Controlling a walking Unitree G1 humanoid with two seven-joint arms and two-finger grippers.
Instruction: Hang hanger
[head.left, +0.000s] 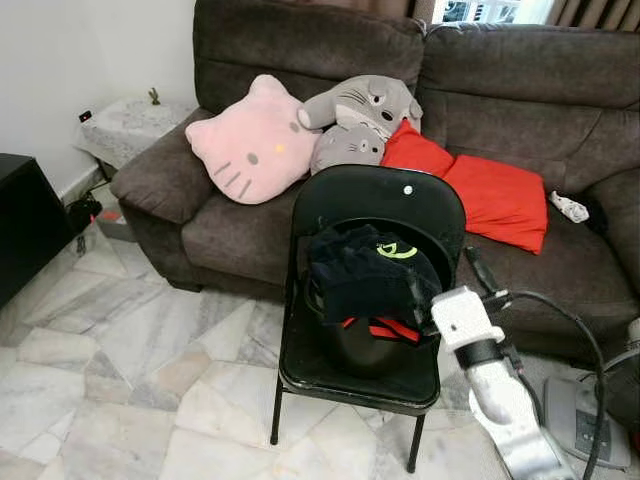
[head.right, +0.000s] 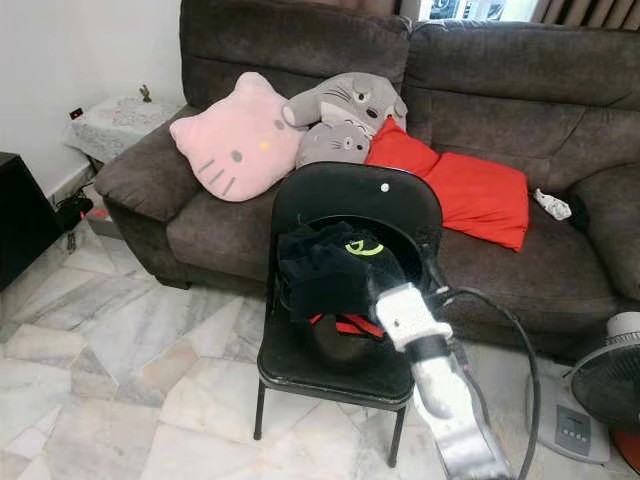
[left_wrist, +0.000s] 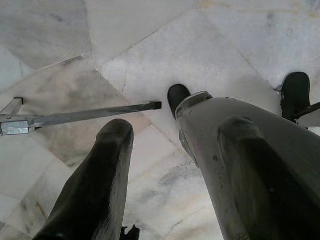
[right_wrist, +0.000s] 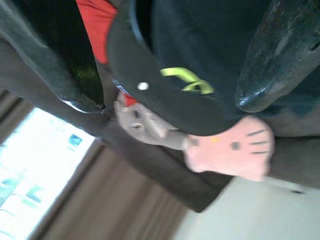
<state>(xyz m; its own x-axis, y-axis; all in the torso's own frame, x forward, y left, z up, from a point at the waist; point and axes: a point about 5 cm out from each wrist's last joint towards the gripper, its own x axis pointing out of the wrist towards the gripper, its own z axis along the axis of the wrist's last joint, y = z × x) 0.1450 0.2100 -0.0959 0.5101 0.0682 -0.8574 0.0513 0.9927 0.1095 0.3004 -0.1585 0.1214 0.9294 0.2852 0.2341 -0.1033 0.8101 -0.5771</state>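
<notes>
head views first: there's one black metal folding chair (head.left: 362, 290) parked on the marble tile floor (head.left: 120, 350) right in front of a dark brown fabric sofa (head.left: 300, 60), and on the chair seat sits one heap of black clothing with a neon green logo (head.left: 370, 268) plus a red strap-looking bit (head.left: 385, 328) poking out from under it, which could be part of the hanger, can't tell. the right gripper (head.right: 375, 290) is reaching in from the robot's right side and its tip is at or in the clothing pile, but the silver wrist blocks the fingers, so i can't tell if it's clamped on anything. sofa count: one pink cat-face cushion (head.left: 252, 140), two grey plush toys (head.left: 360, 120) stacked, two red cushions (head.left: 490, 195), one small white crumpled thing (head.left: 570, 207). there's also one white lace-covered side table (head.left: 130, 125) and a white floor fan (head.right: 610, 385). left wrist view: left gripper (left_wrist: 172, 165) hangs down over the floor, fingers spread apart, holding nothing, a thin metal bar (left_wrist: 85, 116) lying below it. right wrist view: two black fingers framing the black garment, still can't tell if they're gripping. progress-wise i'd say it's early, nothing hung, no clear hanger picked up and no rail in sight.
</notes>
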